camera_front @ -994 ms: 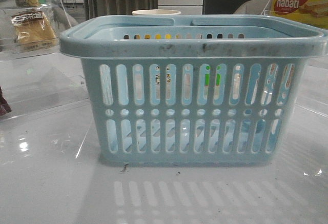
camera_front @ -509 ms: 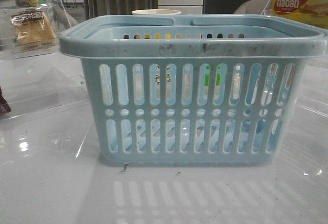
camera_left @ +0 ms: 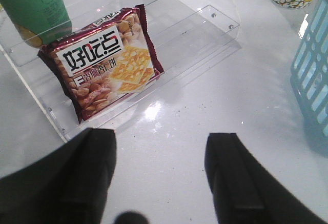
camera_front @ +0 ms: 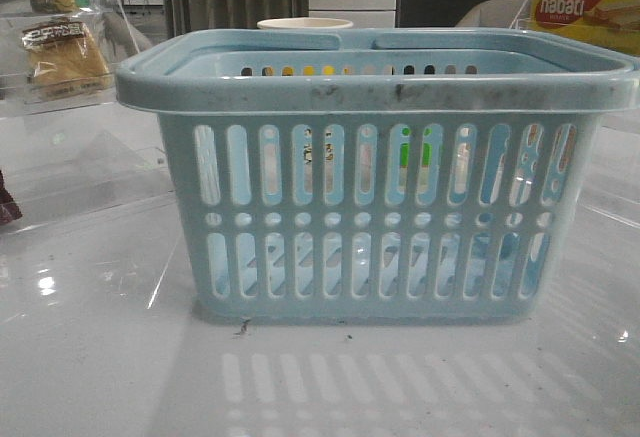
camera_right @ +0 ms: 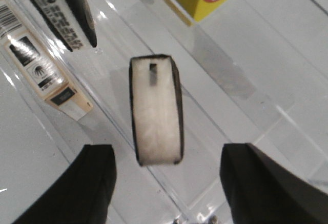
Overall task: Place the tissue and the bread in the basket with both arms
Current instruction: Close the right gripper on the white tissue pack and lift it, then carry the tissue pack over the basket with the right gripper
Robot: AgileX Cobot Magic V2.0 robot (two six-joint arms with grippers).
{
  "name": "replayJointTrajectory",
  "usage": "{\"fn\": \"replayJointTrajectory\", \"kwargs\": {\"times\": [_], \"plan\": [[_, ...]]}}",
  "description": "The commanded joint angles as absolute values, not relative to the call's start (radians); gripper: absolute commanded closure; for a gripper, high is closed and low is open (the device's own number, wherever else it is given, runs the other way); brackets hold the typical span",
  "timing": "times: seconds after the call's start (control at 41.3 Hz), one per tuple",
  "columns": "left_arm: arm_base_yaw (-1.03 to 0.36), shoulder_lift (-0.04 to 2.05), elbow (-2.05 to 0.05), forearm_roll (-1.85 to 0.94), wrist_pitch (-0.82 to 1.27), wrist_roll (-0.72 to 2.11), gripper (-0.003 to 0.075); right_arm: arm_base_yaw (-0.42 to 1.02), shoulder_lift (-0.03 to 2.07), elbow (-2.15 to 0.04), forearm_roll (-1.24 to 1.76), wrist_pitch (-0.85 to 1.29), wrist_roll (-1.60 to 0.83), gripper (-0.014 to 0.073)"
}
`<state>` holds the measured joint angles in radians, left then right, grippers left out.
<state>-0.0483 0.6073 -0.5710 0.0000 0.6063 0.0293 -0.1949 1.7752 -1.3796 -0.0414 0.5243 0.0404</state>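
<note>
Front view: both arms are out of frame entirely.

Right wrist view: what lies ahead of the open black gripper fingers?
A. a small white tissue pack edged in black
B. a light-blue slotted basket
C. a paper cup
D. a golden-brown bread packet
A: a small white tissue pack edged in black stands on the clear acrylic shelf, ahead of the right gripper, whose fingers are spread apart.

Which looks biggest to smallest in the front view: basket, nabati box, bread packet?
1. basket, by far, though nearest the camera.
2. nabati box, cut off at the edge.
3. bread packet, close to the box; farther back, so unsure.
</note>
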Motion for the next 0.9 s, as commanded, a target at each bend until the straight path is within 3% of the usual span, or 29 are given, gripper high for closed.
{"fn": "replayJointTrajectory", "kwargs": {"times": [0.0, 0.121, 0.339, 0.412, 0.872], "plan": [[-0.047, 0.613, -0.601, -0.008, 0.524, 0.028, 0.0267, -0.202, 1.762, -1.439, -0.043, 0.443, 0.037, 0.0051], [-0.047, 0.613, -0.601, -0.008, 0.523, 0.028, 0.0268, -0.202, 1.787, -1.444, -0.043, 0.410, 0.037, 0.0070], [-0.047, 0.613, -0.601, -0.008, 0.519, 0.028, 0.0268, -0.202, 1.792, -1.444, -0.043, 0.395, 0.037, 0.0363], [-0.047, 0.613, -0.601, -0.008, 0.519, 0.028, 0.0268, -0.202, 1.784, -1.444, -0.043, 0.389, 0.037, 0.0420], [-0.047, 0.613, -0.601, -0.008, 0.506, 0.028, 0.0268, -0.163, 1.581, -1.444, -0.022, 0.441, 0.037, 0.0443]]}}
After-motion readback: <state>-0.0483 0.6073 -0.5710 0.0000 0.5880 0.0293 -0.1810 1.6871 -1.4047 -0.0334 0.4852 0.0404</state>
